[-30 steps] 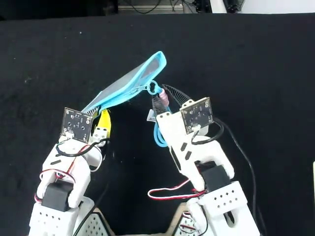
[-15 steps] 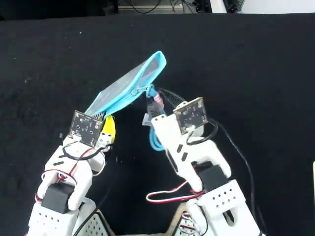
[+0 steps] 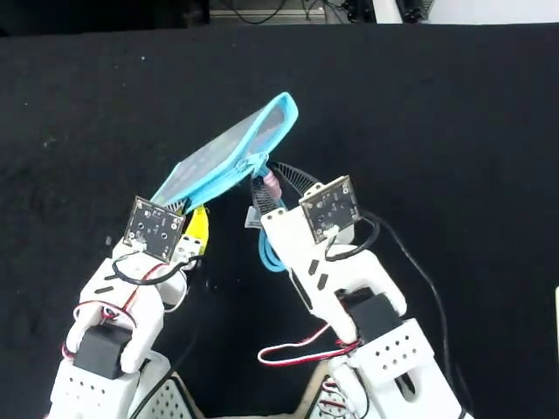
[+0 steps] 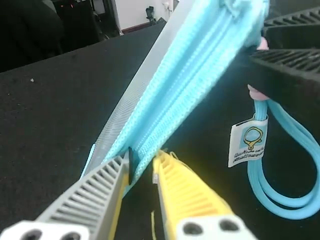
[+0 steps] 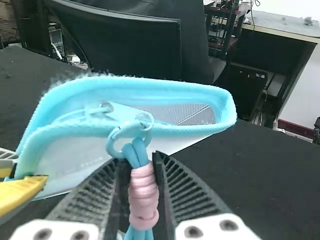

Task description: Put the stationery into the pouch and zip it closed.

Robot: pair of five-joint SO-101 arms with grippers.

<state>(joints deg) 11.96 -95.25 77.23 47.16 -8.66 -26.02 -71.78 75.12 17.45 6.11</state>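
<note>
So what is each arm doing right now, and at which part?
The left end effector is slightly open around the pouch at its zipper-edge end; right end effector clamps the pink bead on the pull cord.

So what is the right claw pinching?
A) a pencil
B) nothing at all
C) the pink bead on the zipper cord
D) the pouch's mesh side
C: the right gripper is shut on the pink bead of the cord tied to the zipper of the pouch.
</note>
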